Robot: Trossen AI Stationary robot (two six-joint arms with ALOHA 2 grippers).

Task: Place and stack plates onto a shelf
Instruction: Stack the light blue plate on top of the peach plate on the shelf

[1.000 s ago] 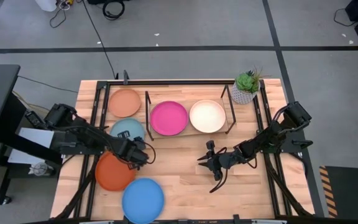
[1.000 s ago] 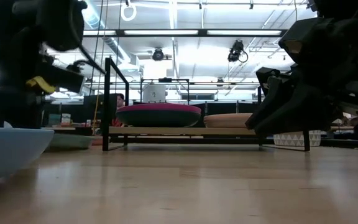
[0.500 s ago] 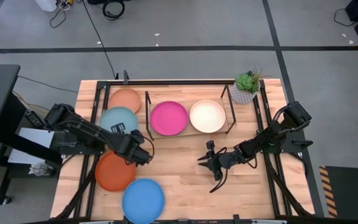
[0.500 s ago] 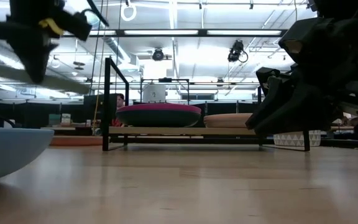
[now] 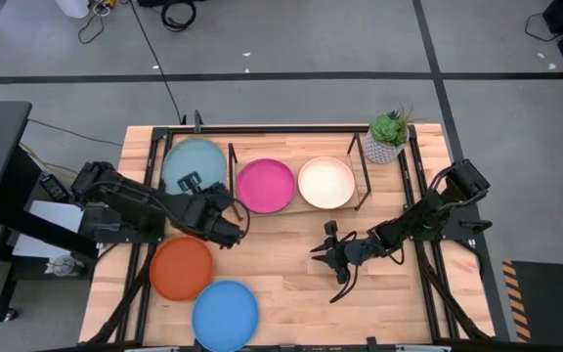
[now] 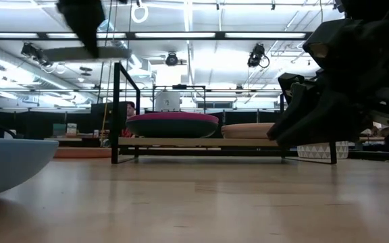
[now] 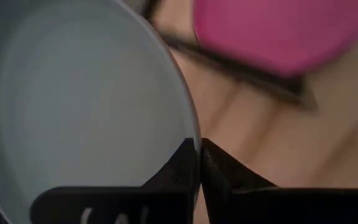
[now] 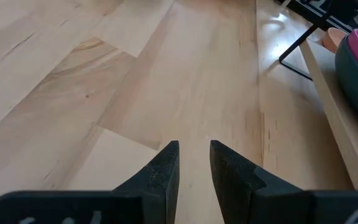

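Observation:
My left gripper [image 5: 199,191] is shut on a light teal plate [image 5: 195,161], which is up in the air left of the shelf [image 5: 296,207]. In the low view this plate [image 6: 86,52] hangs high, seen edge-on. It hides the peach plate from above. On the shelf lie a magenta plate [image 5: 266,185] and a cream plate [image 5: 325,182]. An orange plate [image 5: 181,267] and a blue plate [image 5: 225,314] lie flat on the table at the near left. My right gripper [image 5: 325,256] hovers open over bare wood, right of centre. My left gripper pinches the light teal plate's rim [image 7: 191,127] between its two fingers, one finger on the plate's inner face and one on its outer side. The fingers come slanting down from above. The plate is lifted clear of the table and is about level.
A potted plant [image 5: 387,137] stands at the far right corner behind the shelf. A black frame [image 5: 145,166] edges the table. A dark teal plate [image 8: 356,74] shows under the magenta one in the right wrist view. Bare wood lies in front of the shelf.
My left gripper has risen and gone toward the table's far edge, still shut on the light teal plate. The plate has been lifted clear of the table and now hangs over the spot where the peach plate lies.

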